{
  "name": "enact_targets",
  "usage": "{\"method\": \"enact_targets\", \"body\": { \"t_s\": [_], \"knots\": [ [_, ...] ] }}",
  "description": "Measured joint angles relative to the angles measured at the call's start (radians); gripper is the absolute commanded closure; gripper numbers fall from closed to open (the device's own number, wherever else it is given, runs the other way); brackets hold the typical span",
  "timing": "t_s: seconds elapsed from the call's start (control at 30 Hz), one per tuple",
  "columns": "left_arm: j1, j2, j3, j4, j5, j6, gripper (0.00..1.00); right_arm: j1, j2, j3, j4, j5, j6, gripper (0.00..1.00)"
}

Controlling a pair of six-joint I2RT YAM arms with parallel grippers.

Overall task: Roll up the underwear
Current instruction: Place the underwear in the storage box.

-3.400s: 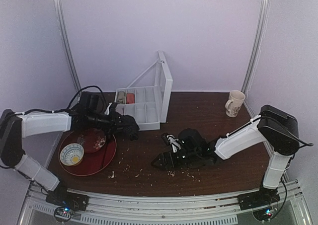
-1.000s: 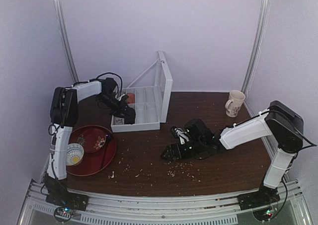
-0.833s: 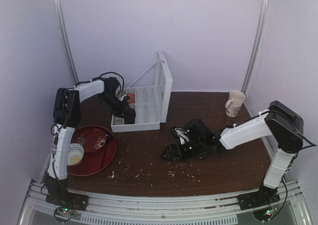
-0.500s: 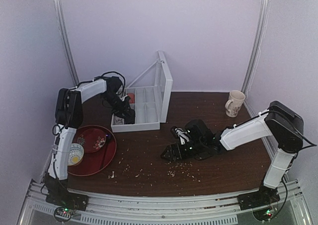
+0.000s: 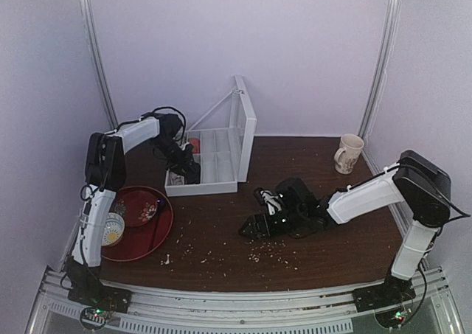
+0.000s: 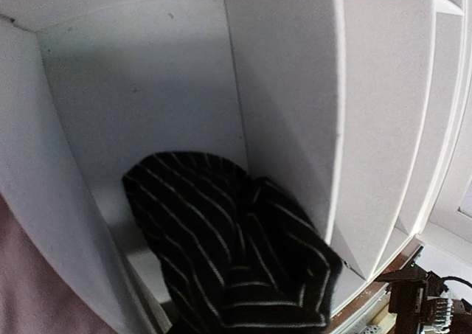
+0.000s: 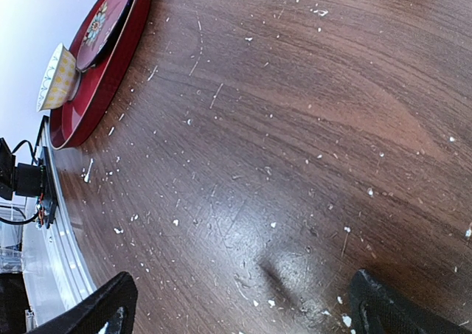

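Bunching against a divider wall, the black pinstriped fabric underwear [image 6: 228, 253] sits as a loose roll in one cell of the white plastic compartment box [image 5: 217, 168]. From the top view this seems to be the cell at the box's seven o'clock corner, and the box itself stands at ten o'clock on the dark wooden table [image 5: 310, 260]. The left arm [image 5: 133, 131] reaches down into that cell. The left arm's fingers are hidden in both views, so I cannot tell whether they are clamped on the cloth or apart. The right arm's fingers [image 7: 103, 312] stand wide apart and empty, low over bare wood near the table's middle.

Unrolling looks like the main risk: the bundle appears slack, with one lobe riding up the divider, and soft cloth may spring open once let go. Fabric could also snag on a finger as the arm lifts and be dragged out of the cell. Pressing harder to seat it might skid or tip the light box.
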Motion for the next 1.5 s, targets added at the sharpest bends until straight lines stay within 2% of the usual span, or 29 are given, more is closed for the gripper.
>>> {"method": "enact_targets", "body": {
  "t_s": [0.03,0.1,0.17,0.33,0.4,0.57,1.4,1.5],
  "knots": [
    [0.0,0.0,0.0,0.0,0.0,-0.001,1.0,0.0,0.0,0.0,0.0,0.0,0.0,0.0],
    [0.0,-0.001,0.0,0.0,0.001,-0.001,0.85,0.0,-0.001,-0.001,0.0,0.0,0.0,0.0],
    [0.0,-0.003,-0.001,0.0,0.0,-0.001,0.83,0.0,-0.002,-0.002,0.0,0.0,0.0,0.0],
    [-0.005,-0.02,-0.02,0.013,-0.016,-0.002,0.66,0.0,-0.004,-0.005,0.002,0.0,0.001,0.0],
    [-0.008,-0.028,-0.029,0.019,-0.027,-0.003,0.55,0.0,-0.005,-0.007,0.006,0.0,0.002,0.0],
    [-0.019,-0.048,-0.049,0.027,-0.056,-0.006,0.44,0.0,-0.007,-0.017,0.022,0.0,0.01,0.0],
    [-0.033,-0.121,-0.06,-0.017,-0.145,-0.006,0.41,0.0,-0.015,-0.04,0.055,-0.004,0.026,0.0],
    [-0.033,-0.122,-0.06,-0.021,-0.147,-0.006,0.35,0.0,-0.015,-0.04,0.055,-0.004,0.027,0.0]
  ]
}}
